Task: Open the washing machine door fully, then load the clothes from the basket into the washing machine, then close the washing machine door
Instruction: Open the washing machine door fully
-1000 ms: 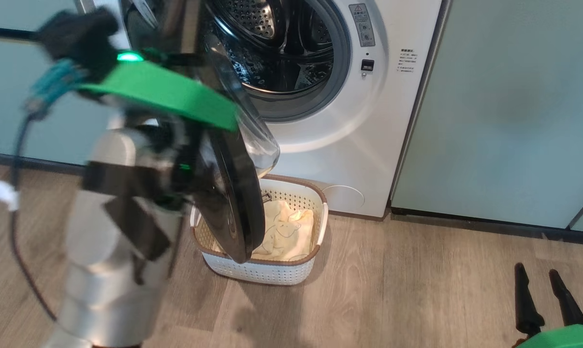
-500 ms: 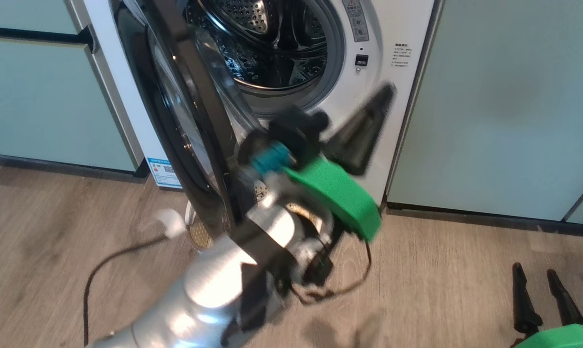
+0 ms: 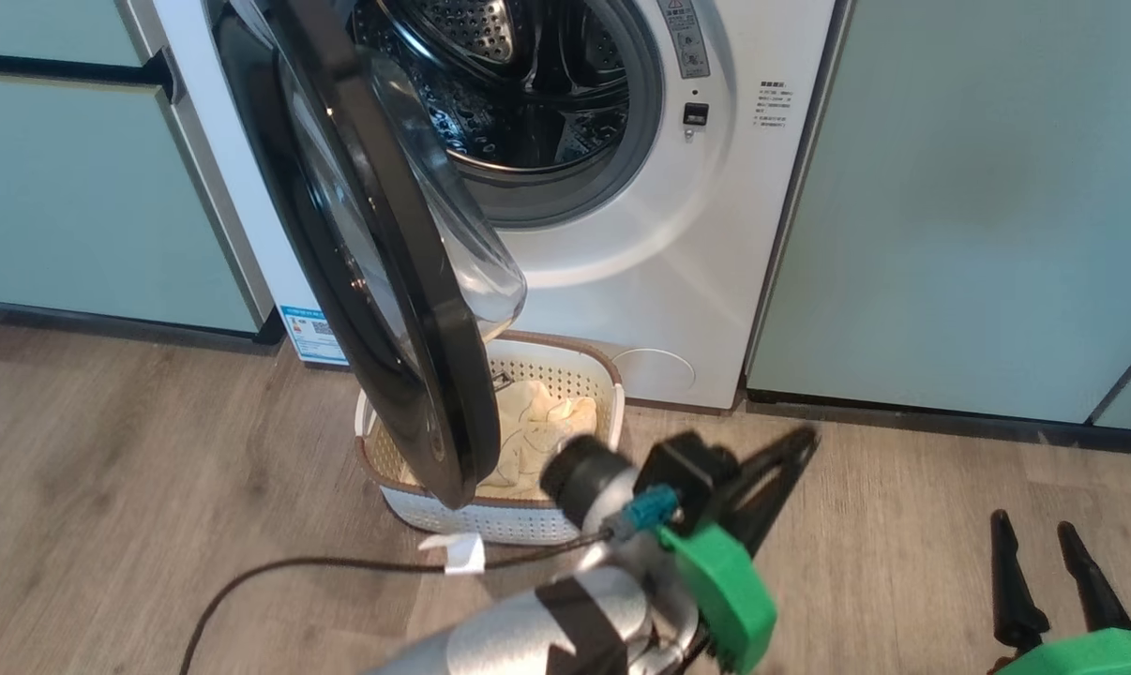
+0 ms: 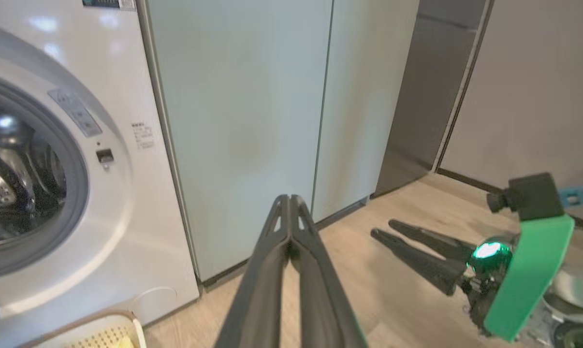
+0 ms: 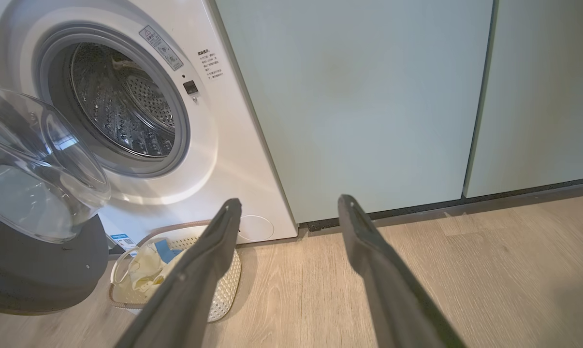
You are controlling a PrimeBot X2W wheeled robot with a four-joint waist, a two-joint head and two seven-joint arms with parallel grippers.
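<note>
Left gripper (image 3: 803, 441) pinched closed, empty, forearm low beside basket (image 3: 519, 521); right gripper (image 3: 1032, 523) spread wide, empty.

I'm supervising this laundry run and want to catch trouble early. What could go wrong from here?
1. The washing machine door is only partly open and seems to overhang the basket, so reaching for the clothes could bump it.
2. The left gripper, beside the basket, is shut; it cannot grasp until opened.
3. A dark cable trails past the basket and might snag.
</note>
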